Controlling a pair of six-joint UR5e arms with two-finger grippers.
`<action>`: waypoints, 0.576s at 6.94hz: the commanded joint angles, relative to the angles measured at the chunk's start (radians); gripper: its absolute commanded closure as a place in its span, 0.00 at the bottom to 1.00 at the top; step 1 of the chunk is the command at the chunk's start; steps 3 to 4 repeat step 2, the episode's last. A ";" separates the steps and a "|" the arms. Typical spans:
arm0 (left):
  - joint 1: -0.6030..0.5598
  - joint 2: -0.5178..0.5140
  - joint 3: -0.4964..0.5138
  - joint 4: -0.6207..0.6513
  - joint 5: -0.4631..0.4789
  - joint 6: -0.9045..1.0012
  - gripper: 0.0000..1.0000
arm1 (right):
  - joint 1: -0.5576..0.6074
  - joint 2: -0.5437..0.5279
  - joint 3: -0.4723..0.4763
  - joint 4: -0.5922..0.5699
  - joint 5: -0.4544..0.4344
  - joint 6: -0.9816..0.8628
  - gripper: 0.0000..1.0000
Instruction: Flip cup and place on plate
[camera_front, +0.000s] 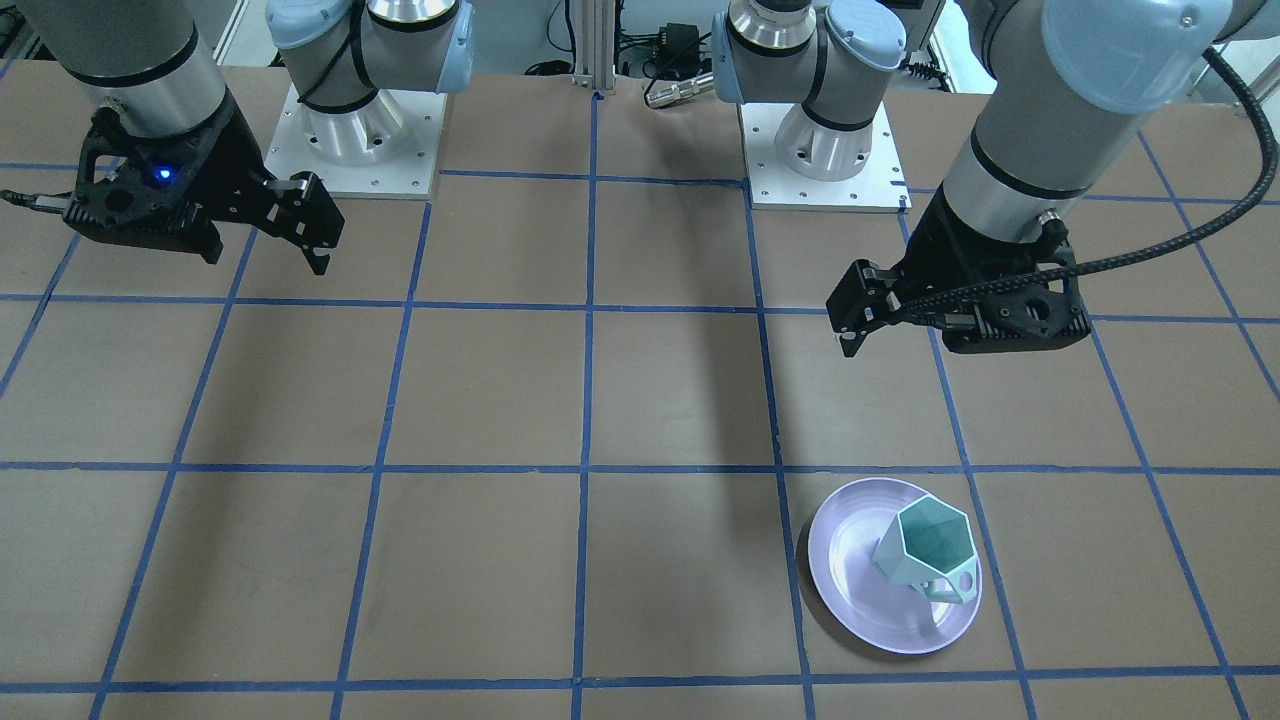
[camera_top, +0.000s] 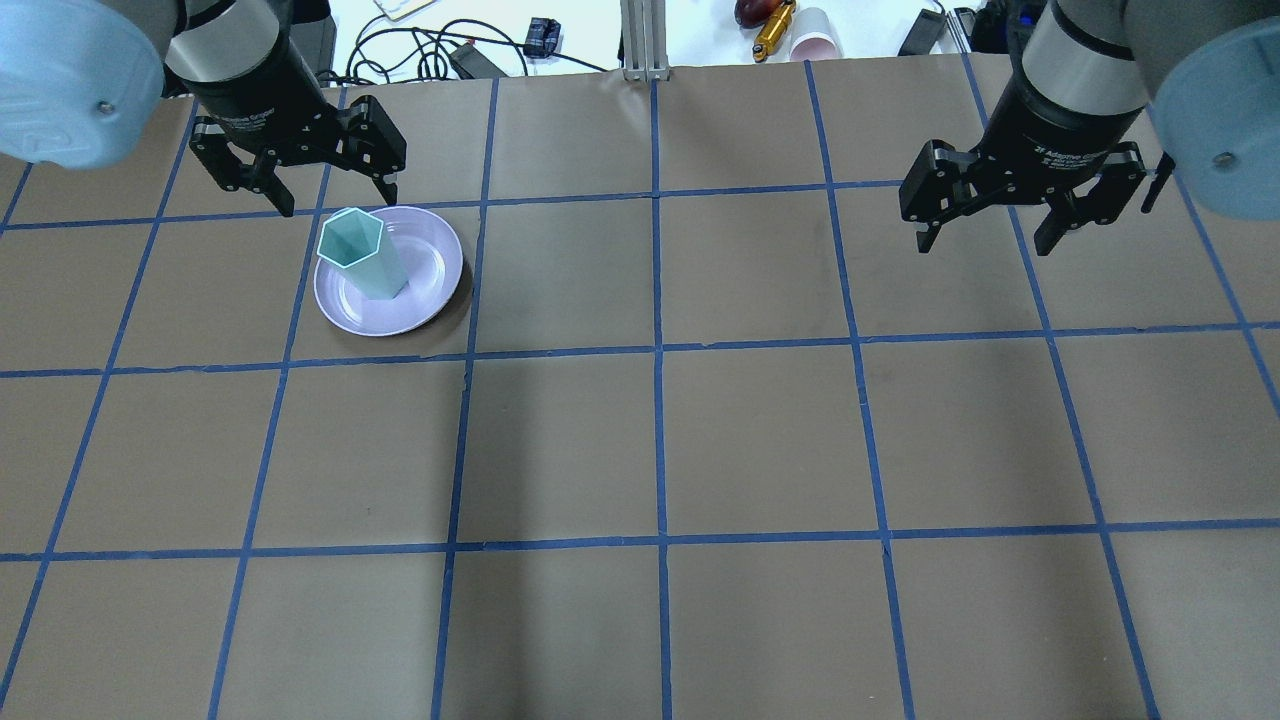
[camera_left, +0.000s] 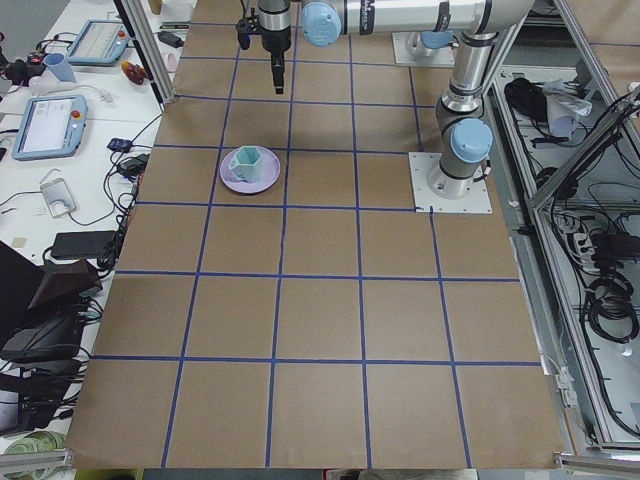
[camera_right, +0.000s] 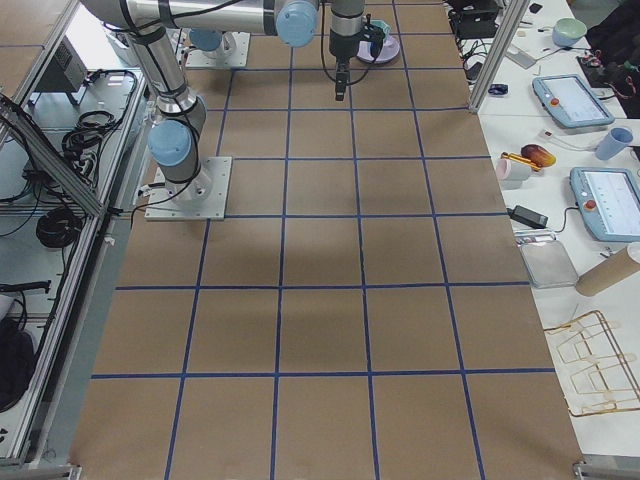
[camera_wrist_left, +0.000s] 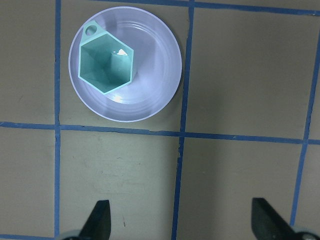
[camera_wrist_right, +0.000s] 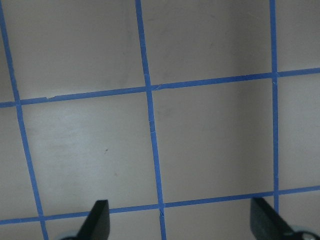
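The mint-green faceted cup (camera_front: 925, 550) stands upright, opening up, on the lavender plate (camera_front: 860, 590). Its handle points away from the robot. Both also show in the overhead view, cup (camera_top: 358, 255) on plate (camera_top: 425, 290), and in the left wrist view, cup (camera_wrist_left: 105, 62) on plate (camera_wrist_left: 155, 75). My left gripper (camera_top: 338, 200) is open and empty. It hangs above the table on the robot's side of the plate, apart from the cup. My right gripper (camera_top: 985, 243) is open and empty over bare table far to the other side.
Brown paper with a blue tape grid (camera_top: 657, 350) covers the table. The two arm bases (camera_front: 350, 150) (camera_front: 825, 150) stand at the robot's edge. An aluminium post (camera_top: 645, 40), cables and a pink cup (camera_top: 815, 45) lie beyond the far edge.
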 joint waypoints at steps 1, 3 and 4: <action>0.000 -0.001 -0.001 0.000 0.001 0.000 0.00 | 0.000 0.000 0.000 0.000 0.000 0.000 0.00; 0.000 -0.001 -0.004 0.000 0.001 0.000 0.00 | 0.000 0.000 0.000 0.000 0.000 0.000 0.00; 0.000 -0.001 -0.004 0.000 0.001 0.000 0.00 | 0.000 0.000 0.000 0.000 0.000 0.000 0.00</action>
